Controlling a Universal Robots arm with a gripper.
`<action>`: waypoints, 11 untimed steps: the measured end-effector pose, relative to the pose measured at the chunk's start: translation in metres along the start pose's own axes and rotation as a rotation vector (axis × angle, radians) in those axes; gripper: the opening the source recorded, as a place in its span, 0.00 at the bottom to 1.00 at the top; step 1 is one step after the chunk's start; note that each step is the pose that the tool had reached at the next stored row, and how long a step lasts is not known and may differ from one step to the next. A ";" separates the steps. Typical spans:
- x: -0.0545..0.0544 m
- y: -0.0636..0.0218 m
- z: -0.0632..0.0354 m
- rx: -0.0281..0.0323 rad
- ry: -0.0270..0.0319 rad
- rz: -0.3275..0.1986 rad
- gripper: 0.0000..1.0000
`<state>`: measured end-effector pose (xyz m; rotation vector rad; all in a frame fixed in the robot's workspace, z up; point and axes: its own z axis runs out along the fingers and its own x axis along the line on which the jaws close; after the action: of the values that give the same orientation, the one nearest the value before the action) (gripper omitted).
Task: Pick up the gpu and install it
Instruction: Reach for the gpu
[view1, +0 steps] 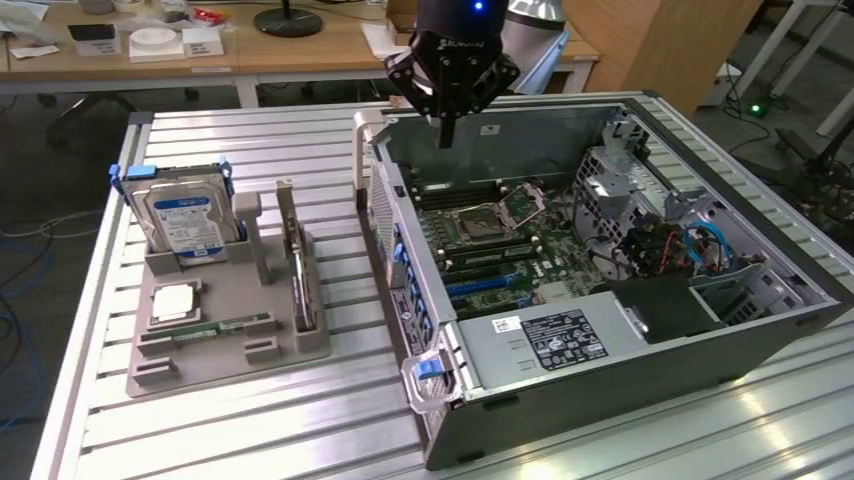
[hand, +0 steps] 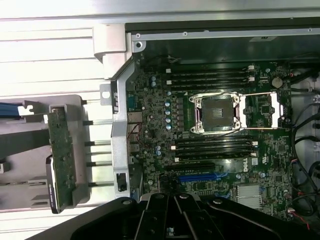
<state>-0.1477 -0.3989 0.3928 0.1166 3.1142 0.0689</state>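
Black gripper hangs over an open computer case, its fingers pressed together and holding nothing. The gpu stands on edge in a grey holder on the slatted metal surface. It is beside the case on the exterior view's left, near a hard drive and well apart from the gripper. Likely risks: a gripper that is not opened would knock the thin upright card over rather than grasp it, and it could strike the case wall that stands between them.
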 end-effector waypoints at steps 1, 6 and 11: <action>0.000 0.0000 0.0000 0.0000 0.0000 0.000 0.10; 0.001 -0.0001 0.0000 0.0000 0.0002 0.000 0.10; 0.002 -0.0002 0.0000 0.0000 0.0002 0.000 0.10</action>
<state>-0.1499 -0.3989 0.3928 0.1167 3.1144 0.0689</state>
